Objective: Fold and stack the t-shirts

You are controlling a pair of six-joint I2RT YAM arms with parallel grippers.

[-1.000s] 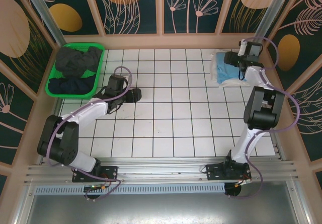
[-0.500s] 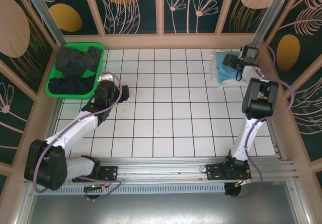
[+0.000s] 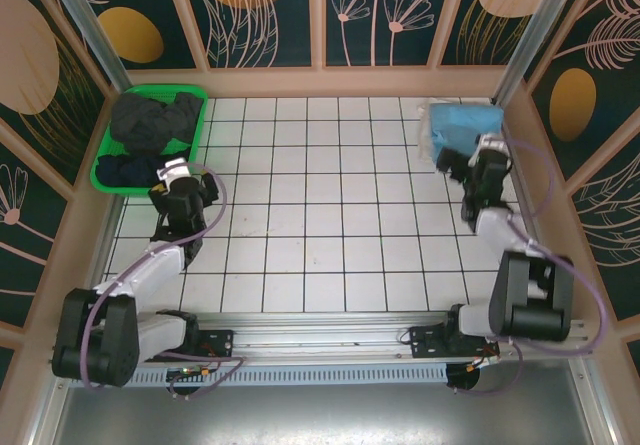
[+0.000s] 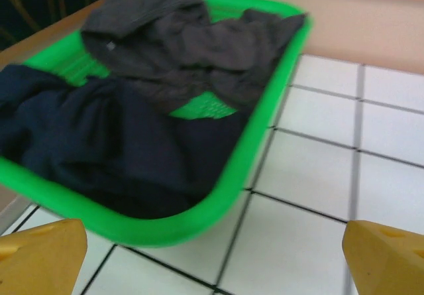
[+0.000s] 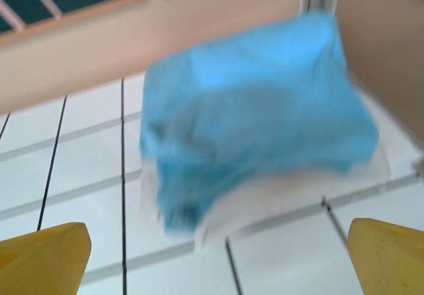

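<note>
Far left, basket point(image 4: 260, 146) holds crumpled dark shirts point(image 4: 106, 142) | far right, blue shirt point(image 5: 258, 103) lies on white shirt point(image 5: 265, 201) | left gripper point(image 4: 212, 258), right gripper point(image 5: 212, 255) both spread, empty | soft, light, floppy: you pinch a raised top fold.

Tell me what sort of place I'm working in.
Probably a lab test cell set up for laundry folding: a white gridded table boxed in by leaf-patterned panels, a green basket of dark shirts, and a folded blue shirt in the far right corner.

Bright, even; wrist cams blurry.
</note>
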